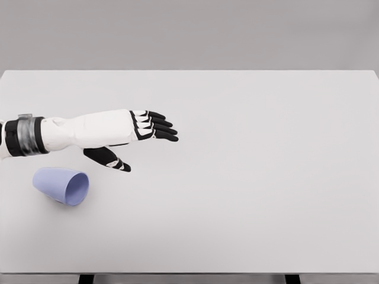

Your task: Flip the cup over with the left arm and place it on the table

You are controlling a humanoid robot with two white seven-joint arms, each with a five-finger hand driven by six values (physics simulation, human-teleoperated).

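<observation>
One pale lilac cup (61,184) on its side on white table (249,177), mouth toward lower right, left hand (133,137) above it, fingers spread, empty

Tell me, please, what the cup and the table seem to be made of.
The cup: probably plastic, matte lavender, with even colour, thin rim and no glints. The table: a smooth, matte, pale grey top, perhaps laminate or painted board; no grain or seams show, so the render leaves this open.

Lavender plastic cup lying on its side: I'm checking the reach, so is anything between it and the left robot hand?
Nothing visible; only bare white table separates the left robot hand from the lavender plastic cup.
</observation>
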